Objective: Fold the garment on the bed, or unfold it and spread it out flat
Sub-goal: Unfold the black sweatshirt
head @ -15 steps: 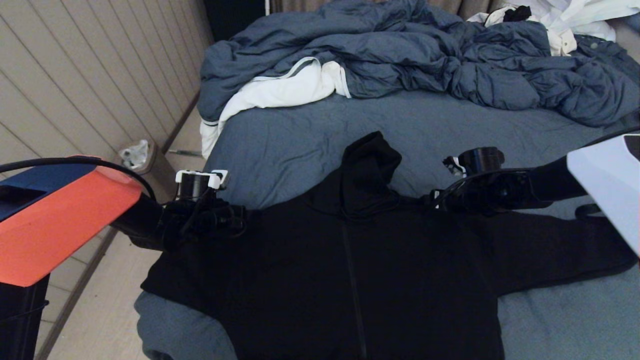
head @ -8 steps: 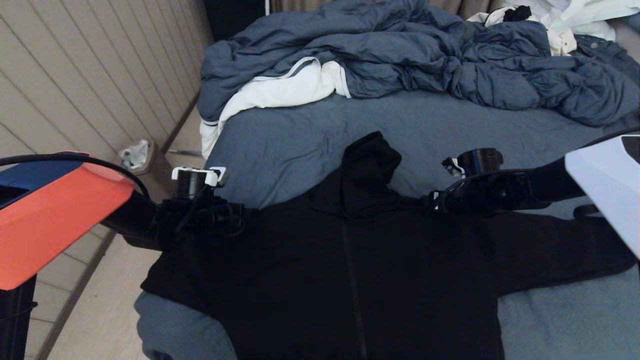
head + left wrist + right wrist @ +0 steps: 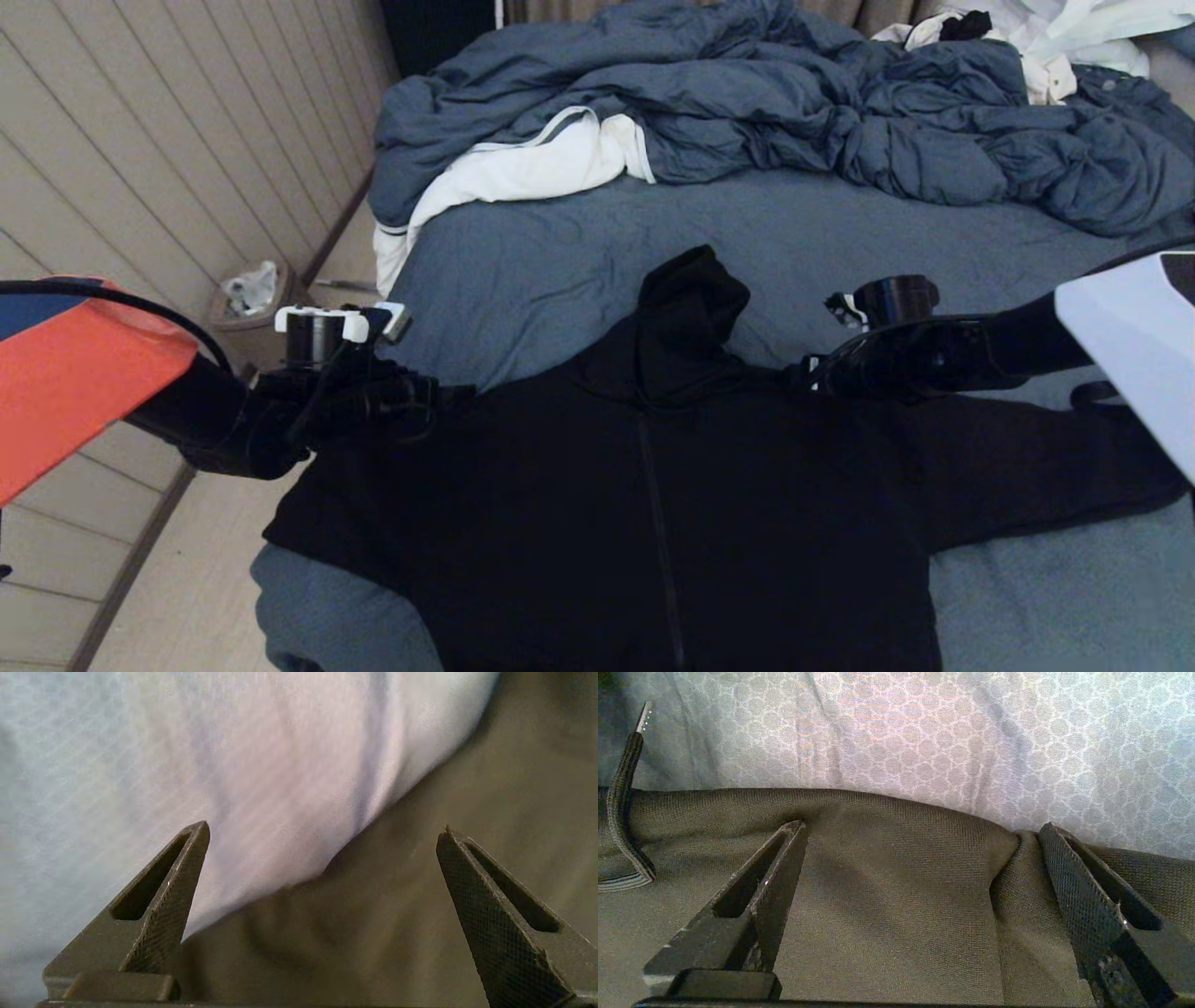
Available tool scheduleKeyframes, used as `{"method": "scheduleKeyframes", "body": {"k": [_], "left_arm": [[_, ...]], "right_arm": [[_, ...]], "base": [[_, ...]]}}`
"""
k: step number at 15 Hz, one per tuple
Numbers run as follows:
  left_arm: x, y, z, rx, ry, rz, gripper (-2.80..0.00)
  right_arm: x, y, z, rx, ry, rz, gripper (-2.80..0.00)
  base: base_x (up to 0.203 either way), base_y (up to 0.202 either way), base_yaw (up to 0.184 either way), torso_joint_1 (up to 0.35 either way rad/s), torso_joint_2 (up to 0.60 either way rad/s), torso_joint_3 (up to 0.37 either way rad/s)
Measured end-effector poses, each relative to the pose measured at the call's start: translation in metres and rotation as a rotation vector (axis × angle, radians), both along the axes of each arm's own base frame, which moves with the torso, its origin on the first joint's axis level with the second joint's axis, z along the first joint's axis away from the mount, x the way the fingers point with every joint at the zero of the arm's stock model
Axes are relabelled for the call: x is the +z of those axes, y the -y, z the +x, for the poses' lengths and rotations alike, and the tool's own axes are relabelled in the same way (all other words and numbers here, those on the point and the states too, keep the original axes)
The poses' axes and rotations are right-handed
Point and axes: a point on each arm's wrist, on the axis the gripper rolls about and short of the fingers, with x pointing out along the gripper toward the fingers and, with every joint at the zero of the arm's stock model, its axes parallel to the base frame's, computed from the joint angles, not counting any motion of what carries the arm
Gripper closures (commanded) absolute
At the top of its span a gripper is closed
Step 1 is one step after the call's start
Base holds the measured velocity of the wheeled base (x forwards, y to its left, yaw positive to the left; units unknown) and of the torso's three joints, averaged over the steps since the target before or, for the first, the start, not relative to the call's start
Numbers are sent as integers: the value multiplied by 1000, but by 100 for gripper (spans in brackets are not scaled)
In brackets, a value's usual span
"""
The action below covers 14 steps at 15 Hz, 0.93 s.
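The bed point(image 3: 579, 252) carries the garment point(image 3: 672, 504) spread front-up across its near part, zipper running down the middle, hood pointing toward the heaped duvet point(image 3: 747, 103) at the far side, one sleeve reaching out to the robot's right and the other shoulder lying at the bed's left edge. The step in hand looks like taking both shoulders, so each gripper should close on cloth only, not the sheet beneath. The right gripper point(image 3: 920, 830) sits with jaws wide apart on the shoulder seam, a ridge of fabric bunched against one finger; it is well placed to pinch that ridge. The left gripper point(image 3: 322, 833), also gaping and holding nothing, hangs over the garment's edge with sheet under one finger, so it should probably shift inward over the black cloth before closing.
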Motion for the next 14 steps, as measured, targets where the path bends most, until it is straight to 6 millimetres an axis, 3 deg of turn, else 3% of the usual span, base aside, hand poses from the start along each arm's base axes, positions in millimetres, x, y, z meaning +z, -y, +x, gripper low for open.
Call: {"method": "scheduleKeyframes", "body": {"k": [6,14], "left_arm": [[3,-7,-19,-124,-20,47,-280],[-22,-5,-20,-177,-87,55,-280]], "right_arm": [[-1,0,0,0,-3,0,-280],[-2,0,0,2,-6,-2,-280]], "base": [[0,0,0,0,0,0],[0,0,0,0,0,0]]}}
